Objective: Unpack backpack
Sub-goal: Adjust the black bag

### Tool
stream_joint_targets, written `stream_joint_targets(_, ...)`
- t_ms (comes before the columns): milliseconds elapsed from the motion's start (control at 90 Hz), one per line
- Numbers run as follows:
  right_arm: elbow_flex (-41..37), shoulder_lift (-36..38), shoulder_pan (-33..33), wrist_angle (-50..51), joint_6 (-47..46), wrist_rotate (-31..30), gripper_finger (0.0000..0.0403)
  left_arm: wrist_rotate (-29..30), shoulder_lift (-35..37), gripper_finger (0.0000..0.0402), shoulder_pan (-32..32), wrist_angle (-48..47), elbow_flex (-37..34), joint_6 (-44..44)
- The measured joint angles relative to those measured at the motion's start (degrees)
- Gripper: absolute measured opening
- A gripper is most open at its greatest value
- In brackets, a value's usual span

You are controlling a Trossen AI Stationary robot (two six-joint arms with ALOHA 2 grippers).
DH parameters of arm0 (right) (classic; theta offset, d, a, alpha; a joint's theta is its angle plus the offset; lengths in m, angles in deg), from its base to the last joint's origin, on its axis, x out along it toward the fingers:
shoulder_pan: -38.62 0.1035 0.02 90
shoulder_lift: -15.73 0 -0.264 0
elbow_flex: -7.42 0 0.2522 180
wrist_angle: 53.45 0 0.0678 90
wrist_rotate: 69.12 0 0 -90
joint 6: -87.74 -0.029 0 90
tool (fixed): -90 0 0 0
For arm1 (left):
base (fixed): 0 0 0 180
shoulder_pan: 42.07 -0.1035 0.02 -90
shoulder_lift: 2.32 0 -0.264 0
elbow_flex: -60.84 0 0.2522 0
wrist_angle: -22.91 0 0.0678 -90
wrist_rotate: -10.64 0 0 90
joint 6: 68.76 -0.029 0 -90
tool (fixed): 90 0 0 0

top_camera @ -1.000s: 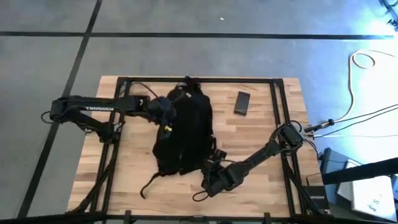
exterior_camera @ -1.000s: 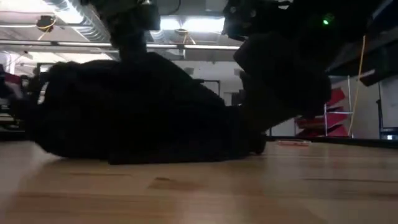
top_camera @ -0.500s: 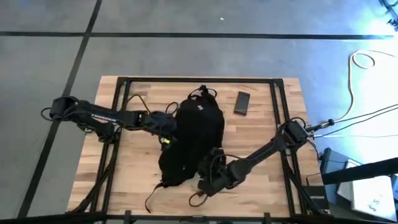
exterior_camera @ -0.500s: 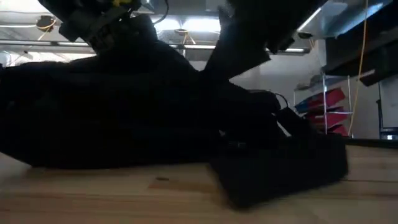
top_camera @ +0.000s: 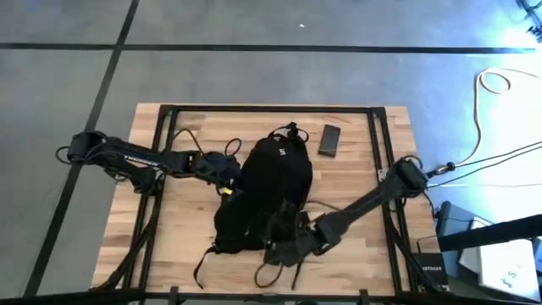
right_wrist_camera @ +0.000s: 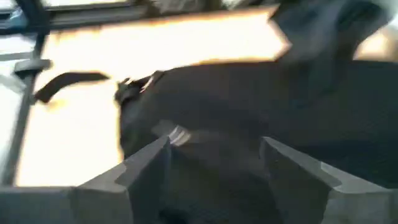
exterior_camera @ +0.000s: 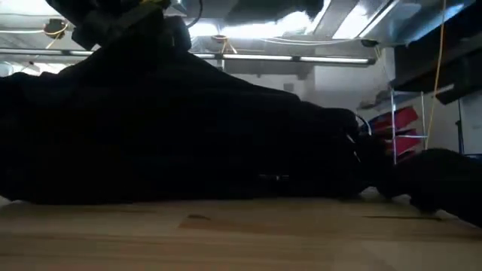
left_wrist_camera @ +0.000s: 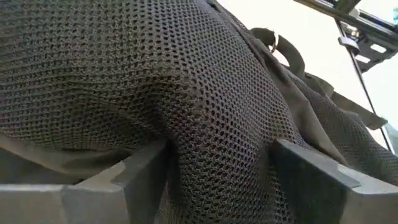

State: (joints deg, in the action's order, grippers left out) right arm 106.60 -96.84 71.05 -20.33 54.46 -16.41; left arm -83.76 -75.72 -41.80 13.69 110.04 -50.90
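Observation:
The black backpack [top_camera: 275,182] lies flat on the wooden table [top_camera: 356,203], its top handle loop [top_camera: 290,131] toward the far edge and loose straps [top_camera: 203,261] trailing toward the near edge. My left gripper [top_camera: 229,174] is at the backpack's left side, open, with a bulge of its mesh fabric [left_wrist_camera: 205,124] between the fingers. My right gripper [top_camera: 284,246] is at the backpack's near end, fingers apart over blurred black fabric [right_wrist_camera: 249,106]. In the low view the backpack [exterior_camera: 188,135] fills most of the picture. My left gripper comes level from the table's left, with a mesh fold [left_wrist_camera: 217,168] standing between its spread fingers [left_wrist_camera: 143,174]. I cannot tell whether they touch it. My right gripper has black fabric [right_wrist_camera: 211,174] between its spread fingers [right_wrist_camera: 149,168]. Blur hides whether they touch it.
A dark flat device [top_camera: 329,141] lies on the table at the far right of the backpack. A black frame rail [top_camera: 378,144] runs along the table's edges. Bare wood shows to the right and at the near left.
The backpack has slid toward the table's right edge and turned a little; its top end now lies nearer the dark device. My left gripper has followed it toward the right and near edges. My right gripper has shifted slightly toward the left along the backpack's near end.

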Motion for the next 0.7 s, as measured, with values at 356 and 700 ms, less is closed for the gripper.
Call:
stream_joint_targets(356, -0.09, -11.25, 0.85, 1.34, -13.99, 0.73, 0.0148, -0.05, 0.00, 0.0266, 0.26, 5.38, -0.02, 0.47)
stream_joint_targets(700, -0.01, -12.64, 2.14, 16.19, -18.91, 4.19, 0.0079, -2.55, 8.15, 0.0267, -2.63, 1.07, 0.00, -3.12)
